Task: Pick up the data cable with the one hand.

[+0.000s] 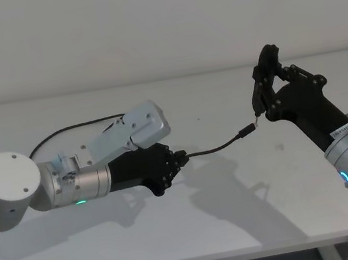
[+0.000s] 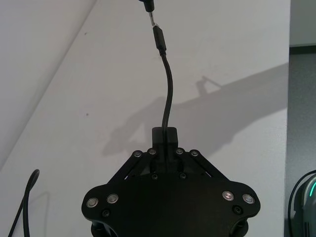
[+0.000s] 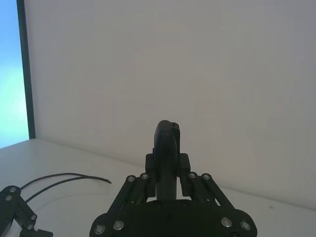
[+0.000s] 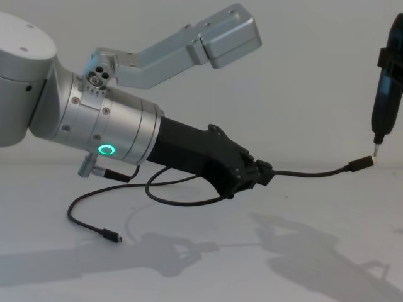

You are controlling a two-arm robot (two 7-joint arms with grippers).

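Note:
My left gripper point(image 1: 178, 159) is shut on the data cable point(image 1: 221, 146) and holds it just above the white table. In the left wrist view the fingers point(image 2: 165, 134) pinch the cord, which runs on to a small black plug point(image 2: 160, 39). That plug point(image 4: 360, 165) hangs free at the right, next to the thin tip of the dark tool in my right gripper point(image 1: 258, 110). The right gripper point(image 3: 167, 131) is shut on the tool, whose tip points down. The rest of the cable loops behind and under the left arm to its other plug point(image 4: 108, 236) on the table.
The white table point(image 1: 245, 225) stretches in front of both arms, with a plain wall behind. A short lead with a silver connector point(image 4: 101, 171) hangs from the left arm's wrist.

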